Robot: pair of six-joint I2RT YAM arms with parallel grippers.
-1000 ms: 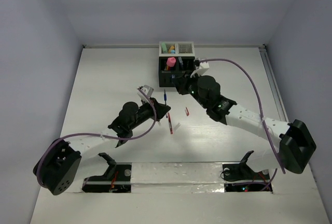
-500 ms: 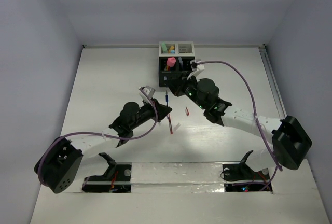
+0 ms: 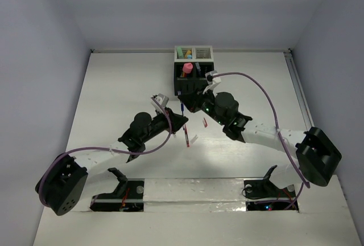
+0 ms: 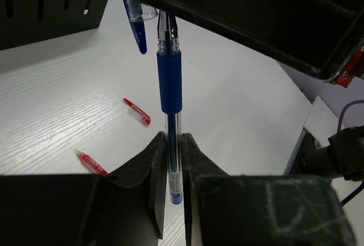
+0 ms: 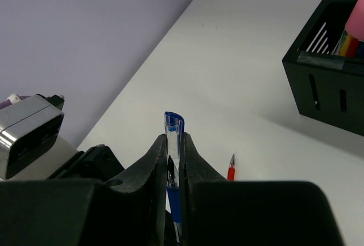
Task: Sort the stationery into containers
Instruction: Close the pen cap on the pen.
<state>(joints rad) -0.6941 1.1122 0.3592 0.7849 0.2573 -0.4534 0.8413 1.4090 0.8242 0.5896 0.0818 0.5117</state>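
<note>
Both arms reached in toward the black box (image 3: 190, 81), meeting just in front of it. The left claw (image 4: 173, 136) was pinched narrow on the lower barrel of the blue pen (image 4: 169, 81), and the right claw (image 5: 173, 139) was clamped on that pen's loose blue cap beside its bare tip, from the box side, so pen and cap hung off the tabletop (image 3: 114, 98) between the two, just short of the black box. A pink marker (image 3: 187, 68) stood upright inside the black box. The white box (image 3: 195, 53) sat joined to its far side with green and orange pieces in it. A red pen (image 3: 186, 138) and a short red piece (image 3: 205, 122) lay on the tabletop nearer than the black box.
</note>
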